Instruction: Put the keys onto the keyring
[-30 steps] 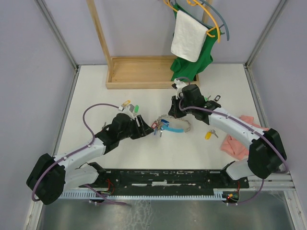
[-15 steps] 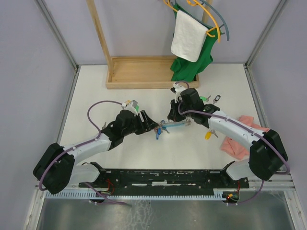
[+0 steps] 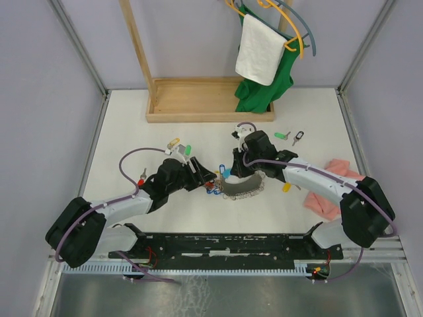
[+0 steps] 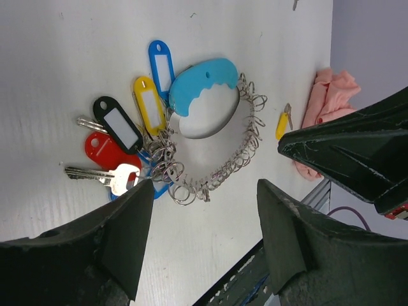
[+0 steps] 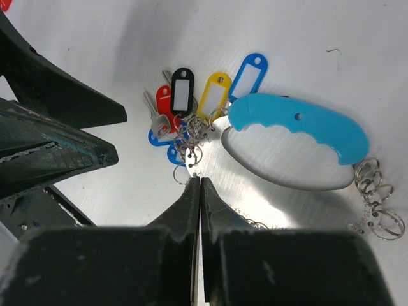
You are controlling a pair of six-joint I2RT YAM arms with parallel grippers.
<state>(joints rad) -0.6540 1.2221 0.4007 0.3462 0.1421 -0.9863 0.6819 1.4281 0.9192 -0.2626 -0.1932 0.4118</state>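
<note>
The keyring point(image 3: 246, 190) lies flat on the white table: a grey coil of small rings, a light-blue grip point(image 4: 201, 83) and a bunch of tagged keys point(image 4: 127, 146) in black, yellow, blue and red. It also shows in the right wrist view point(image 5: 299, 124). My left gripper point(image 3: 213, 178) is open and empty, and its fingers straddle the coil from above point(image 4: 205, 185). My right gripper point(image 3: 228, 173) is shut, with its tip point(image 5: 199, 180) over the small rings by the bunch. I see nothing clamped in it. A loose yellow key point(image 3: 287, 186) lies right of the ring.
More loose keys lie around: green point(image 3: 282, 136) and black point(image 3: 299, 137) at the back right, cream point(image 3: 173, 142) and green point(image 3: 188, 149) by the left arm, and red point(image 3: 143, 175). A pink cloth point(image 3: 327, 191) lies at the right. A wooden rack base point(image 3: 208, 99) stands at the back.
The keyring hung from my right gripper above the table; now it lies flat on it. My left gripper has stayed open. The right arm shifted slightly toward the front.
</note>
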